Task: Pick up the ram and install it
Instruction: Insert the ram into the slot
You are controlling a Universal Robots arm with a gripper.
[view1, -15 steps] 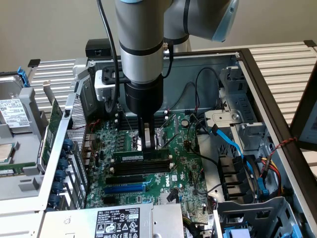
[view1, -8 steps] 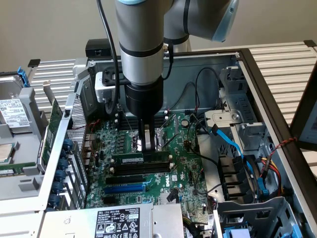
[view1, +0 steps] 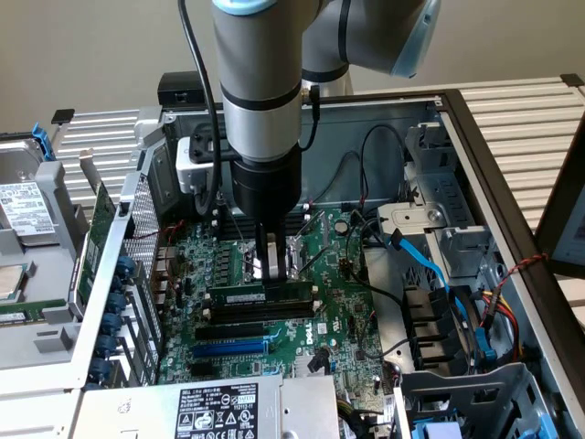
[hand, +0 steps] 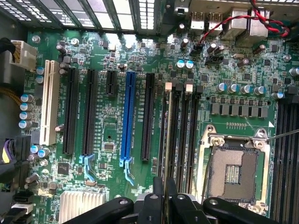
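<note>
The ram (view1: 260, 298) is a long dark stick with a pale label. It stands on edge in a black memory slot on the green motherboard (view1: 338, 311), just in front of the CPU socket. My gripper (view1: 268, 273) comes straight down onto the middle of its top edge, shut on the ram. In the wrist view the ram (hand: 165, 135) shows edge-on as a thin line running along the slot between white end clips. The two black fingers (hand: 156, 196) sit close together on either side of it, the gripper (hand: 163, 193) centred over the stick.
Empty black slots (view1: 239, 327) and a long blue slot (view1: 228, 348) lie beside the ram. The open CPU socket (hand: 233, 172) is close by. Black and blue cables (view1: 430, 265) crowd the drive cage at the exterior view's right. A labelled power supply (view1: 215, 412) stands in front.
</note>
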